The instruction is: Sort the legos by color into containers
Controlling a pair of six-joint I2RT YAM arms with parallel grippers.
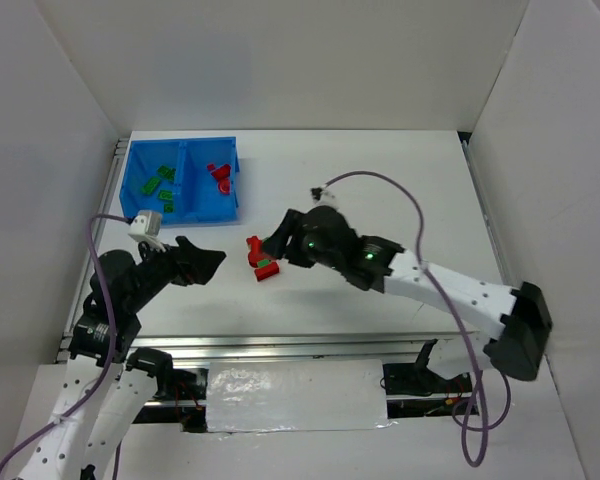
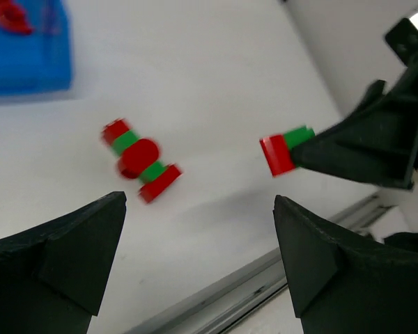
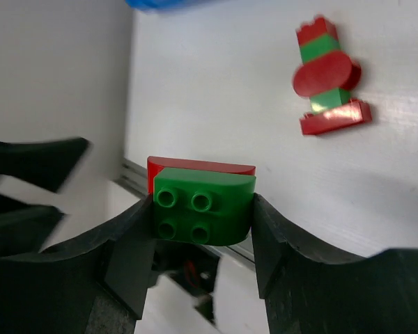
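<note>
Two clicked-together legos [image 3: 203, 182], light, hard and probably slick, are hanging above the counter [image 3: 216, 83] pinched at the green one's sides in the right pincer [image 3: 202, 209], leaving the red one free for the spread left pincer [image 2: 198, 209].

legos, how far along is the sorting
Done: green legos lie in the blue bin's left compartment, red ones in its right. In hand: the right gripper is shut on a joined green-and-red pair; the left gripper is open and empty. Left: that pair and the red-green stack on the table need splitting and binning.
</note>
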